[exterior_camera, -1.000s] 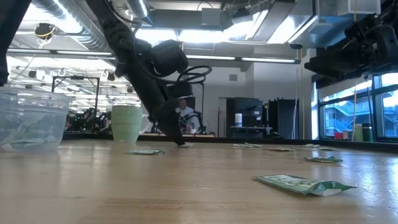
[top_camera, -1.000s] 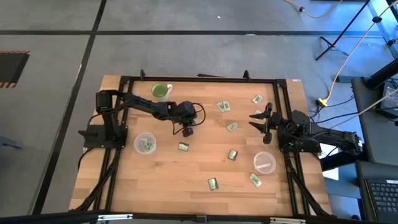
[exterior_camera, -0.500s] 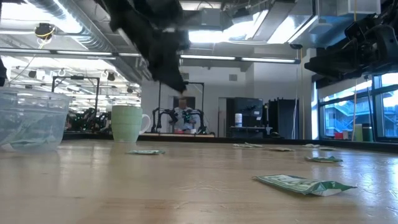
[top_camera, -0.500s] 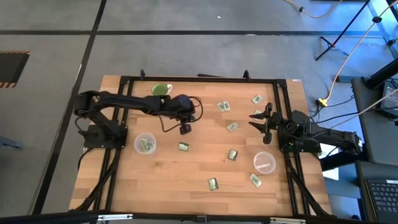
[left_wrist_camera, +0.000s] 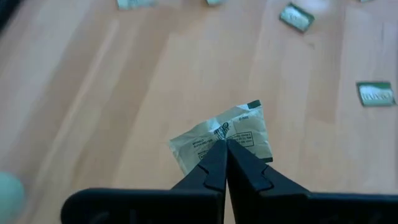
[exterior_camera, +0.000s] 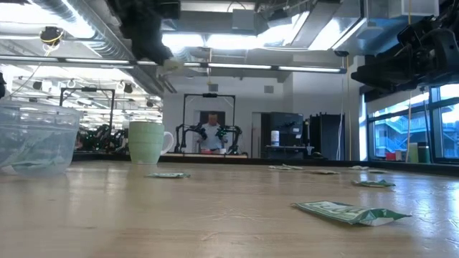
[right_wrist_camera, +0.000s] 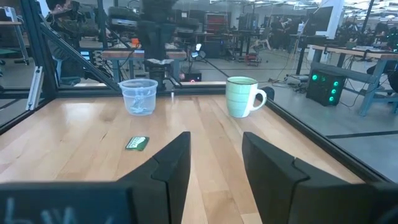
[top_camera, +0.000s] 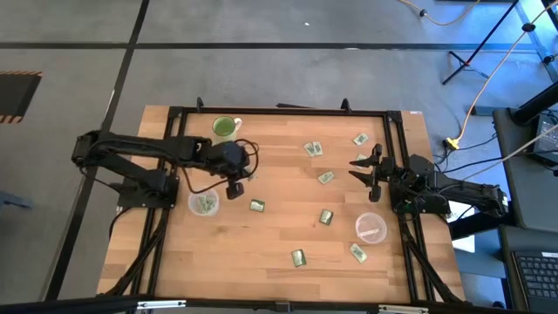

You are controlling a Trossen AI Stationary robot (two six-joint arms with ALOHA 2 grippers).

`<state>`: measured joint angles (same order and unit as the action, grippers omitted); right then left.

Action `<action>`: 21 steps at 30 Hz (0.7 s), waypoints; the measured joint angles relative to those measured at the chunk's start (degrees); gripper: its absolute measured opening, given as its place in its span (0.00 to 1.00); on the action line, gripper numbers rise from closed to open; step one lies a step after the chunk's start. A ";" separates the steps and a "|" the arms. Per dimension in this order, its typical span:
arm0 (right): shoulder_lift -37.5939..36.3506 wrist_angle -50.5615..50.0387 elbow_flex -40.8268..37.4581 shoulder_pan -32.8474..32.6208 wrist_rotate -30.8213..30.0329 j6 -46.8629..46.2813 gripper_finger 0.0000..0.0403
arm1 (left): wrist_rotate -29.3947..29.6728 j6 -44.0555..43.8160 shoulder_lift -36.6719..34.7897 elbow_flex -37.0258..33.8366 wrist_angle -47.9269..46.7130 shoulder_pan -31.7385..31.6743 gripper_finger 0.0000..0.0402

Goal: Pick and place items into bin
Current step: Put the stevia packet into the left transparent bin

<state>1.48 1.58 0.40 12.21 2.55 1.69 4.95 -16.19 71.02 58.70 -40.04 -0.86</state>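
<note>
Between the left gripper's [left_wrist_camera: 225,144] closed fingertips: one packet [left_wrist_camera: 225,138], pinched at its edge, lifted off the wooden table [top_camera: 279,235] just beside the clear bin [top_camera: 203,202]. Right gripper [top_camera: 370,168] open, empty, at the table's right edge. Workshop behind. Packet crinkled, pale printed side up, green corner.

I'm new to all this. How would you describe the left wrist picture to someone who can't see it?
The left tool, its two dark fingers shut, pinches a small pale packet by its edge and holds it above a wooden table. Beyond it, a few green packets lie scattered flat on the wood.
</note>
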 joint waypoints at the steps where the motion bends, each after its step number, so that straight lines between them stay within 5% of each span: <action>1: 0.00 0.00 0.02 0.00 -0.01 -0.01 0.37 | 0.00 -1.13 -0.13 0.00 -1.22 0.90 0.01; 21: 0.01 0.00 0.02 -0.02 0.01 0.02 0.37 | 4.36 -36.07 -2.39 -4.13 -19.13 23.86 0.01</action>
<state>1.50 1.58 0.42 12.19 2.57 1.72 9.31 -52.26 68.63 54.56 -59.17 23.00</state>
